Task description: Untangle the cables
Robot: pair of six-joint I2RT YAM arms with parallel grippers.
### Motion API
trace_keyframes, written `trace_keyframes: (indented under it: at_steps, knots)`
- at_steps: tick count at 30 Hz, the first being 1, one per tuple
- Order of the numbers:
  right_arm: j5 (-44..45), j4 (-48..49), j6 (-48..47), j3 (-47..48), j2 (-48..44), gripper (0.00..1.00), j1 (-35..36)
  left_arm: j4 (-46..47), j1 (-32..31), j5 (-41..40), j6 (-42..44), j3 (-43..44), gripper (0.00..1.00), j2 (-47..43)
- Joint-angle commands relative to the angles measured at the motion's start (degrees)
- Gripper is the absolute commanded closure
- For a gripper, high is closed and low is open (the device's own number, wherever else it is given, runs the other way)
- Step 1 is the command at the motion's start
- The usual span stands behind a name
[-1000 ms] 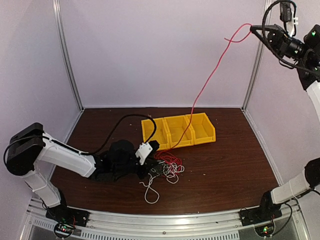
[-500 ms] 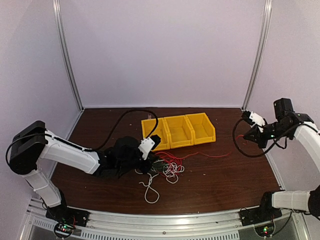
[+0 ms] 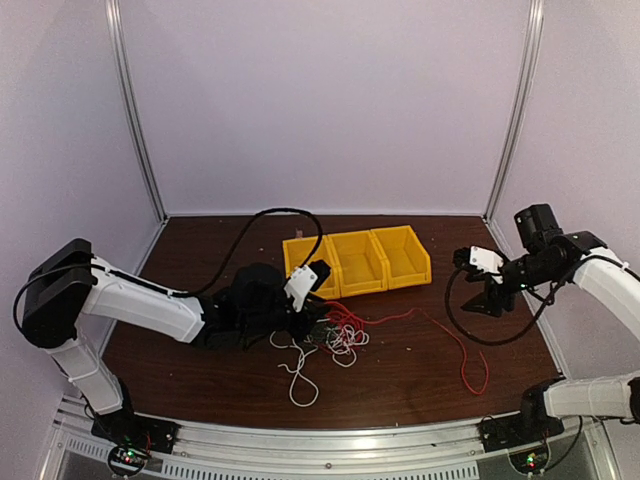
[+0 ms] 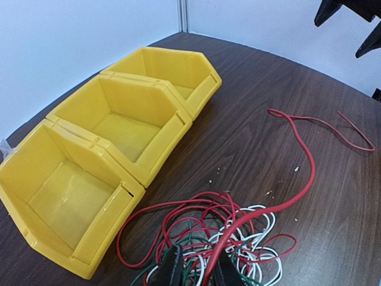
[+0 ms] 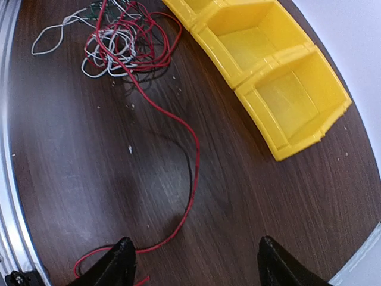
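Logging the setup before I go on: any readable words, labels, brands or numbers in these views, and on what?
None readable. The yellow bins, the cables and the table carry no print. Any marking on the arm bases is too small to tell.

The three yellow bins (image 3: 357,262) block the back-centre of the table (image 3: 420,385). Just before them lies the tangle of cables (image 3: 335,332), with the left hand (image 4: 196,265) pinched on it. A loose red strand (image 5: 195,173) crosses the right side (beneath the wide-jawed right hand (image 5: 196,259)). Bare wood shows right of the bins.
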Motion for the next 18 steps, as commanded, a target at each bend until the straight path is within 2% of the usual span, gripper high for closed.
trace_keyframes:
  at_steps: [1, 7, 11, 18]
  knots:
    - [-1.74, 9.37, 8.51, 1.94, 3.27, 0.29, 10.28, 3.46, 0.03, 3.03, -0.52, 2.25, 0.81, 0.44]
    - [-10.74, 21.39, 17.47, 4.39, 12.54, 0.28, 19.35, 6.27, 0.09, 3.64, -2.39, 1.69, 0.81, 0.45]
    - [-6.83, 23.62, 14.00, 5.06, 18.49, 0.32, 26.62, 7.24, 0.04, 4.01, -3.28, 1.28, 0.82, 0.46]
    - [-3.03, 25.15, 8.73, 5.51, 23.86, 0.34, 27.87, 8.56, 0.07, 3.87, -4.06, 0.32, 0.83, 0.54]
